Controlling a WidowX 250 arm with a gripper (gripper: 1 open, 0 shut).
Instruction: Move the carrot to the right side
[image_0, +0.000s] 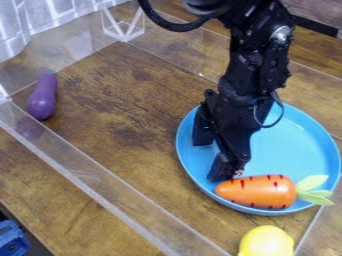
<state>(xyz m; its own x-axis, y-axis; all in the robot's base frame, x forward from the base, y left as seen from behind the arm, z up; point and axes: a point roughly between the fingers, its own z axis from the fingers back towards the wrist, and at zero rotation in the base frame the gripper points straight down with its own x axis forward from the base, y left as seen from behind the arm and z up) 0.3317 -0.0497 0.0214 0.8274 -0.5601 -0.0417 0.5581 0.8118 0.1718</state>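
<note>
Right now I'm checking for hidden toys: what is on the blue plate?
The carrot lies on the plate, near its front edge. The black arm covers the plate's left part, so anything behind it can't be seen.

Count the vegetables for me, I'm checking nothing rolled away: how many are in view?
2: the carrot on the blue plate, the eggplant on the table's far left. The arm may hide more.

We see the toy carrot (257, 191) lying on the blue plate (297, 148), beneath the black gripper (218, 162), near a lemon (266, 241).
</note>
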